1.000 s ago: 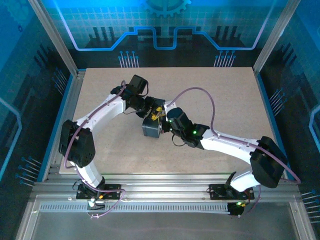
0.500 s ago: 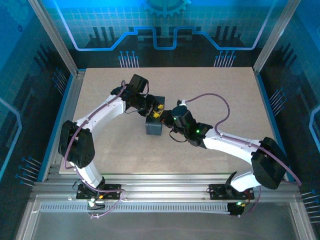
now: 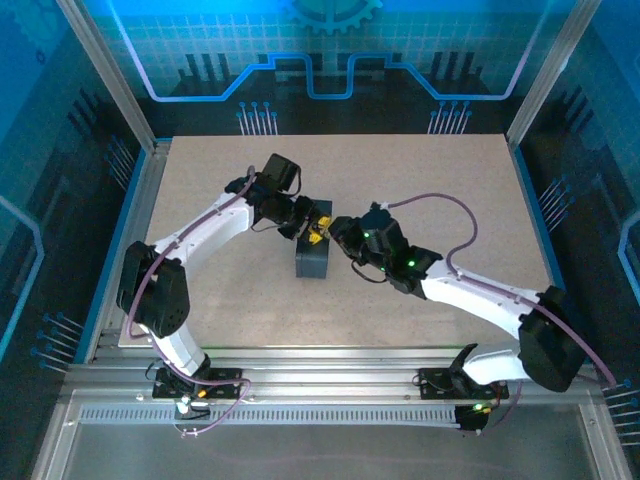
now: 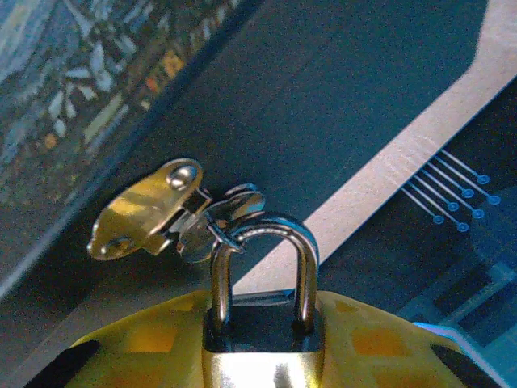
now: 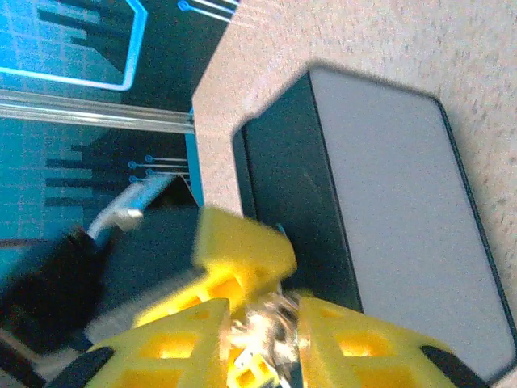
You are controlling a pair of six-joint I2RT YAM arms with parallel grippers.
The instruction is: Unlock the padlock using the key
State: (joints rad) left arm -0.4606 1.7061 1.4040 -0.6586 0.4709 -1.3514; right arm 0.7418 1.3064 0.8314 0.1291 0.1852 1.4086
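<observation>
One small padlock with a brass-coloured body and silvery shackle (image 4: 262,331) hangs through the brassy hasp (image 4: 145,214) of the dark-blue tin box (image 3: 312,262) mid-bench (image 3: 450,180). The left end effector (image 4: 262,364) pinches its body, probably to steady it for the key. The right end effector (image 5: 262,339) sits alongside with blurred metal between its fingers; I cannot tell whether it grips anything

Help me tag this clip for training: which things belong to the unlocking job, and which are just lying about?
Job: padlock, gripped by the left gripper; key, a blurred glint at the right gripper.
Lying about: tin, its hasp threaded by the padlock's shackle; table.
</observation>
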